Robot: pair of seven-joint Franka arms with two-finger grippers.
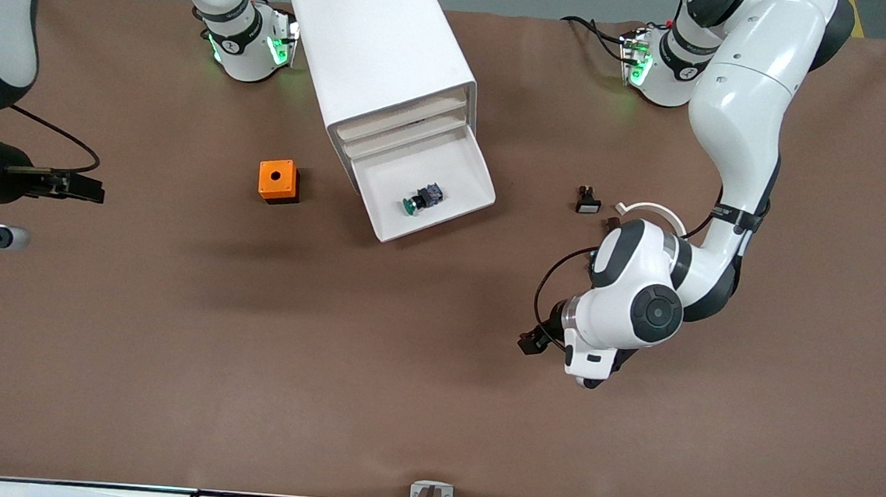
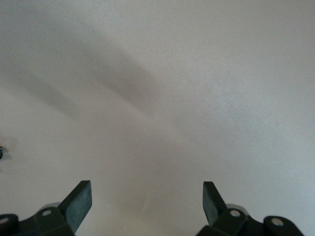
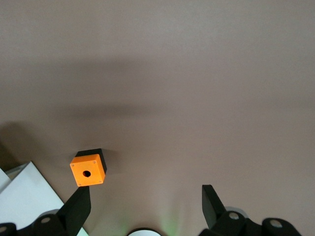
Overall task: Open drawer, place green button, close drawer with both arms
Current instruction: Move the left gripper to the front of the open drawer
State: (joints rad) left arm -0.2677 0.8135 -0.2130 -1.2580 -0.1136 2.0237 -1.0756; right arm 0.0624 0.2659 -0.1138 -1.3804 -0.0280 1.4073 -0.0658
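Button (image 1: 422,198) lies in open drawer (image 1: 460,173); left gripper (image 2: 146,199) mid-table, right gripper (image 3: 145,204) at right arm's table edge, both w/ fingers apart. Next: push drawer front squarely.

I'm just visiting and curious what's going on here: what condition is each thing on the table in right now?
Bottom drawer: pulled open.
Upper drawers: shut.
Button: lying in the open drawer.
Orange box: on the table beside the cabinet, untouched.
Small black-and-white part: on the table, untouched.
Left gripper: open, empty.
Right gripper: open, empty.
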